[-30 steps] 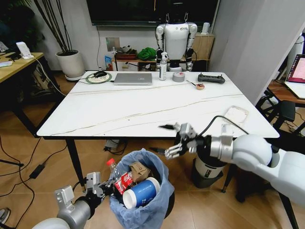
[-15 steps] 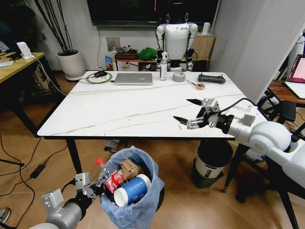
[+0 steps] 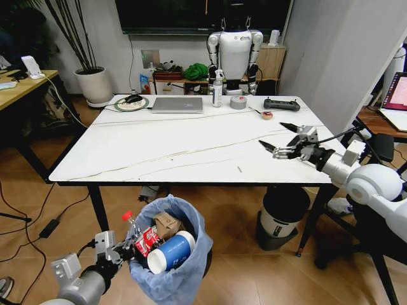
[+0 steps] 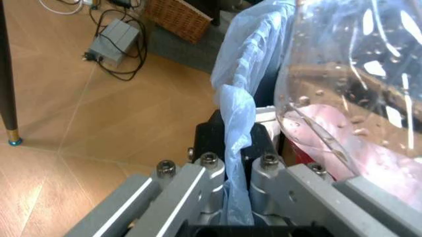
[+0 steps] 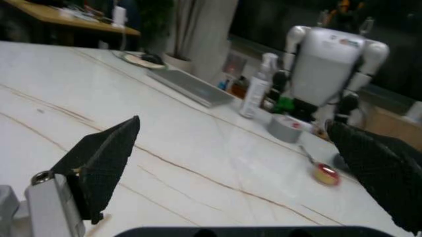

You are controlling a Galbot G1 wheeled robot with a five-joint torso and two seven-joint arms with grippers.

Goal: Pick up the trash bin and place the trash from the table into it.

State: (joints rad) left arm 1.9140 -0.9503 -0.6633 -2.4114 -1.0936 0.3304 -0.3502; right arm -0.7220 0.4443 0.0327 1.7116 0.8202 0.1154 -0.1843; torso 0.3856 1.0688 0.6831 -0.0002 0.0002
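Your left pincer (image 3: 116, 252) sits low at the near left, below the worktop's (image 3: 191, 143) front edge, pressed together on the rim of the trash bin (image 3: 172, 279); in the left wrist view its fingers (image 4: 211, 182) pinch a fold of the light-blue bag (image 4: 240, 98) between them, with the bin's dark rim just behind. Most of the bin's body is wrapped by that bag, so you see its shape only as a bulge, and its base is cut off by the bottom of the head view. Inside it the trash is heaped to the top: a blue paper cup (image 3: 168, 252) lying on its side, a torn brown cardboard box (image 3: 166, 223), a red wrapper (image 3: 147, 240) and a clear bottle with a red cap (image 3: 128, 217) leaning at the left rim; what lies beneath them is hidden. The bottle's clear wall crowds the left wrist view, beaded with droplets. Your right pincer (image 3: 284, 142) hangs over the worktop's right side, spread wide and holding nothing, its dark fingertips (image 5: 105, 158) well apart. A tiny speck (image 3: 239, 169) lies near the front edge, too small to identify. Along the far edge stand a silver laptop (image 3: 177, 104), a spray bottle (image 3: 218, 89) and a grey tape roll (image 3: 238, 102).
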